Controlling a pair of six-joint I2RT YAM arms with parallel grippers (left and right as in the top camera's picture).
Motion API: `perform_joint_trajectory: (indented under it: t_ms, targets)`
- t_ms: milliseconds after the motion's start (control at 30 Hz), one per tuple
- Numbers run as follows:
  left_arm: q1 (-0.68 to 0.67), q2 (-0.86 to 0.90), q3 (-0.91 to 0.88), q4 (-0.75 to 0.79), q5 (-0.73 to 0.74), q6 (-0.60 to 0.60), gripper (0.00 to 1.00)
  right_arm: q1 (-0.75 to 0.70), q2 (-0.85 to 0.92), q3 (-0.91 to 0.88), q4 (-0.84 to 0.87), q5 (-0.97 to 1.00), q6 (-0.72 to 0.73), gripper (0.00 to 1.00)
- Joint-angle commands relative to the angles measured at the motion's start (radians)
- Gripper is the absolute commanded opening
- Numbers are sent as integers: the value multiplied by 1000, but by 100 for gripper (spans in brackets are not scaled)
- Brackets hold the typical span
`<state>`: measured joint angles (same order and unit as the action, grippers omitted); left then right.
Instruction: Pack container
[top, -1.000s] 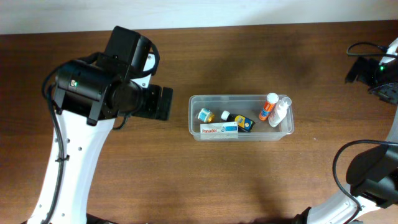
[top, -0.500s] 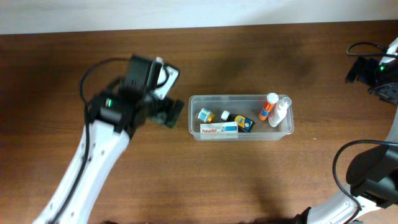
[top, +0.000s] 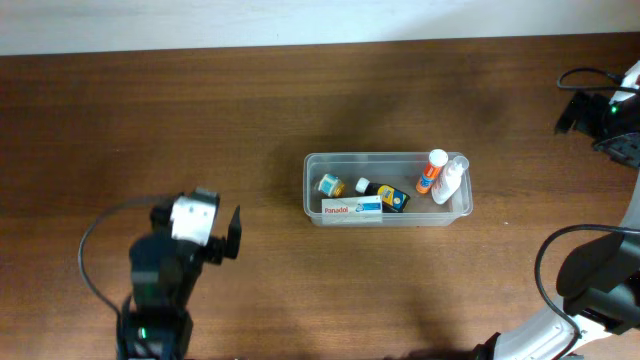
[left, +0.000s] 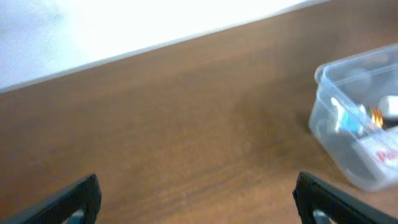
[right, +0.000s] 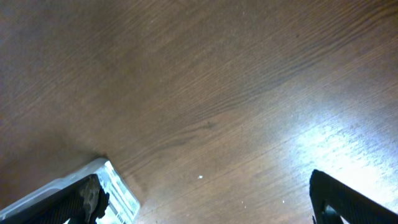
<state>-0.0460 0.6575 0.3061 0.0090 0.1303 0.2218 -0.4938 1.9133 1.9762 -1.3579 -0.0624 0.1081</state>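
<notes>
Down at the front left of the table (top: 300, 80), showing the left gripper (left: 199, 205) hanging over bare wood, its 2 fingers spread wide, gripping nothing. Farther in, at mid-table, showing the container (top: 386, 156) sitting flat, holding a Panadol box (top: 351, 207) and small bottles (top: 429, 174). Farthest back, by the right edge, showing the right gripper (right: 208, 202) also gaping, empty.
</notes>
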Motion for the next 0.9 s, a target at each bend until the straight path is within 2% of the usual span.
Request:
perform_joint_trajectory:
  t_ms: [0, 167, 467, 567, 733, 867]
  targets:
    - [16, -161, -126, 75, 34, 16, 99, 3, -4, -3, 1, 11, 5, 98]
    - [16, -347, -232, 134, 11, 16, 99, 3, -4, -3, 0, 11, 5, 98]
    - [34, -525, -276, 126, -41, 19, 99, 3, -4, -3, 0, 11, 5, 98]
    - [55, -565, -277, 82, -41, 19, 99, 3, -4, -3, 0, 11, 5, 98]
    - [69, -656, -298, -74, -40, 19, 99, 3, -4, -3, 0, 11, 5, 98]
    - [69, -653, -298, -81, -45, 19, 99, 3, -4, -3, 0, 11, 5, 98]
